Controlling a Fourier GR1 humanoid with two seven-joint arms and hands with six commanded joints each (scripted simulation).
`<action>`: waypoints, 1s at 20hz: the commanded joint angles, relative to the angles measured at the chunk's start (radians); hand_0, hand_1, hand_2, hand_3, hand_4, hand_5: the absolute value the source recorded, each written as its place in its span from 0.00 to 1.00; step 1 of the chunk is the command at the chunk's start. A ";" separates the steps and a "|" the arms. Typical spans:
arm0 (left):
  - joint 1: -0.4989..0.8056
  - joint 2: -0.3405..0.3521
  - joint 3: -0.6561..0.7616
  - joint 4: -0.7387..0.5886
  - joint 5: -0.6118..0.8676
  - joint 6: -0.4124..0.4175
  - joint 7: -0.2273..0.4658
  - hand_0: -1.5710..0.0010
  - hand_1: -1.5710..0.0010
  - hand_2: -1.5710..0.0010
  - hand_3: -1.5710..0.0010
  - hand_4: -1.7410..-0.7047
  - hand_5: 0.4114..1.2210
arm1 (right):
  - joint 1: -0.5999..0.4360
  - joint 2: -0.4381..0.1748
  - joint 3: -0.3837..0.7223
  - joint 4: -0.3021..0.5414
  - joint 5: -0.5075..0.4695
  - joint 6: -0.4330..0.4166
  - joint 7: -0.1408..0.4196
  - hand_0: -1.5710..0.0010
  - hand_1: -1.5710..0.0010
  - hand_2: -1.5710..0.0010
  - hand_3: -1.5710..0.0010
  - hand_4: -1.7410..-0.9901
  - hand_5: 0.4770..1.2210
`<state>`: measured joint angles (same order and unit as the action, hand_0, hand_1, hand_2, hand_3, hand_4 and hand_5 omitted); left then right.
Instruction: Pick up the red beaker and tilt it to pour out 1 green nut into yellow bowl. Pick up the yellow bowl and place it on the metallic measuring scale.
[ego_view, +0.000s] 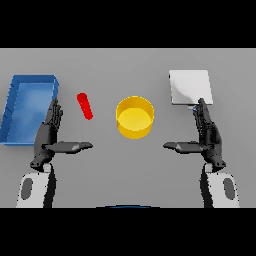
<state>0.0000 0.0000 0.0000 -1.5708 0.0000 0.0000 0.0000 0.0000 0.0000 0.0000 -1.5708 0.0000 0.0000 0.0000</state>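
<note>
The red beaker (85, 106) stands upright on the grey table, left of centre. A yellow bowl (135, 117) stands in the middle, and I see nothing inside it. The metallic measuring scale (190, 86) is a pale square plate at the back right. My left hand (49, 134) is held open above the table, just left of and nearer than the beaker, thumb pointing inward. My right hand (206, 134) is open too, just in front of the scale's near edge and right of the bowl. No green nut shows.
A blue tray (15, 112) sits at the far left, just behind and beside my left hand.
</note>
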 joint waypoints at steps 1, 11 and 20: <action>0.002 0.001 0.001 -0.001 0.001 0.000 -0.001 1.00 1.00 1.00 1.00 0.57 0.23 | 0.000 0.002 0.001 0.000 0.001 -0.002 0.000 1.00 1.00 1.00 1.00 0.76 0.16; 0.120 0.081 -0.072 -0.153 -0.076 -0.040 0.023 1.00 1.00 1.00 1.00 0.56 0.23 | 0.091 -0.050 0.135 -0.096 0.310 -0.108 -0.077 1.00 1.00 1.00 1.00 0.77 0.15; 0.027 0.062 -0.098 -0.016 -0.147 -0.024 0.017 1.00 1.00 1.00 1.00 0.51 0.25 | 0.102 -0.045 0.137 -0.128 0.277 -0.082 -0.078 1.00 1.00 1.00 1.00 0.67 0.20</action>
<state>0.0268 0.0621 -0.0979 -1.5874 -0.1470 -0.0243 0.0214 0.1015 -0.0447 0.1367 -1.6987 0.2768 -0.0820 -0.0801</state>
